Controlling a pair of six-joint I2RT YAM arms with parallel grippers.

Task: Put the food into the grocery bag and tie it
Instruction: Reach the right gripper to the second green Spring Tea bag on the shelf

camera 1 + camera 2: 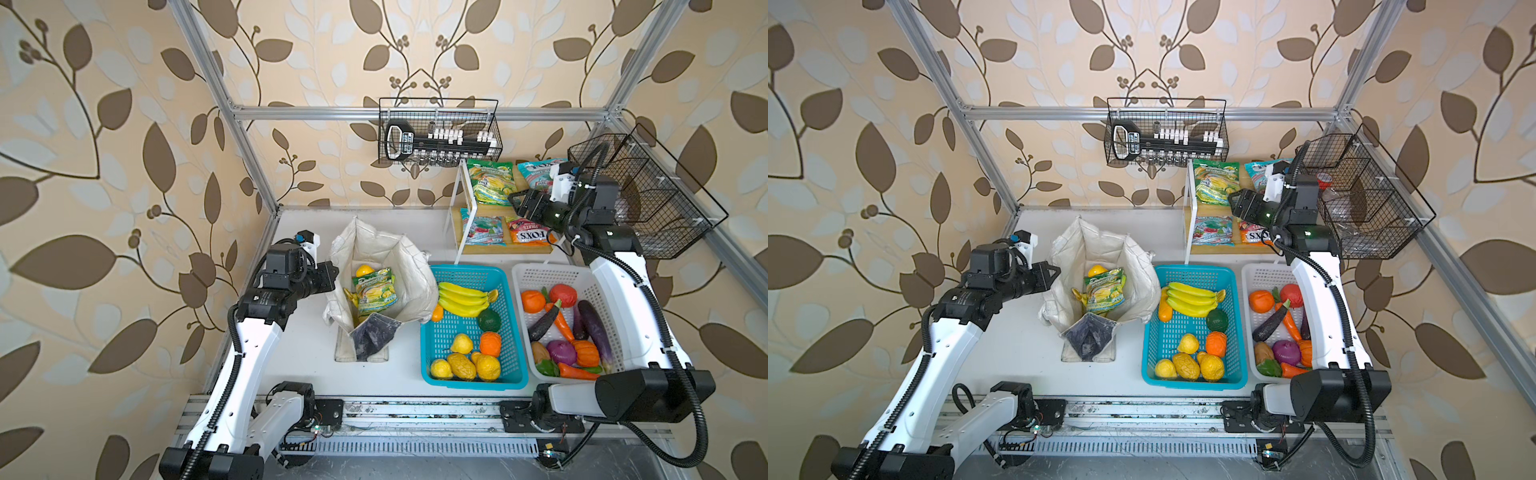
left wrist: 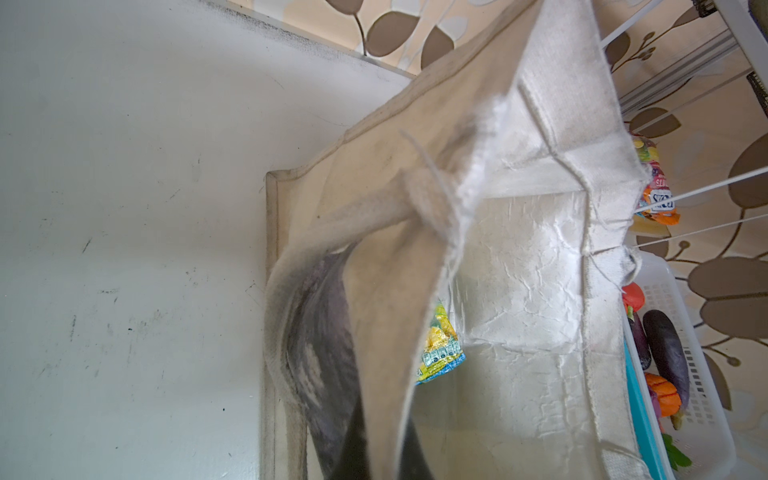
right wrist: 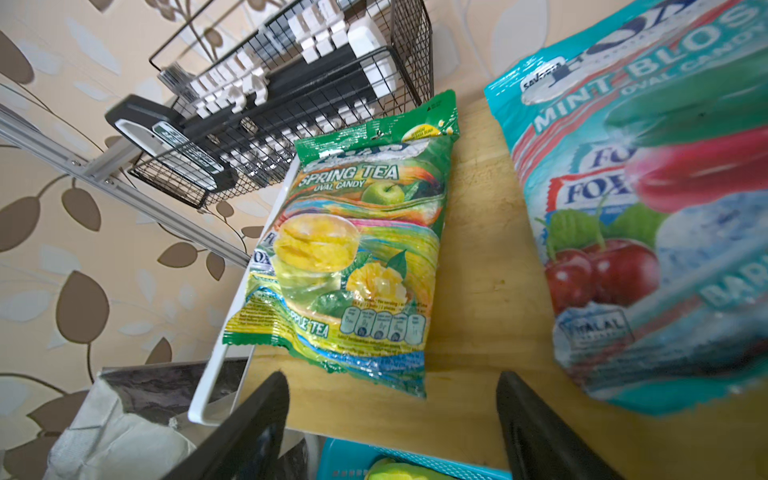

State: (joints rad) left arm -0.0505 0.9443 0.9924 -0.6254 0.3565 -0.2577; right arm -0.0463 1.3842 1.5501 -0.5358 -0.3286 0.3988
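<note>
Both top views hang high over the front of the counter [image 1: 307, 361], tilted down toward the back wall. They're wide enough to catch both arms and share basically the whole scene, just nudged sideways. Left wrist cam is jammed right up against the grocery bag [image 2: 519, 291], peeking inside. Right wrist cam looks past the right gripper [image 3: 390, 378] at the green packet [image 3: 357, 249] on the wooden shelf [image 3: 478, 291], pretty close.

Bright diffuse light is casting soft shadows. Both top views are bowing at edges. Close-up, the mint packet [image 3: 648, 232] is blurring; the green packet [image 3: 353, 249] is glinting.
</note>
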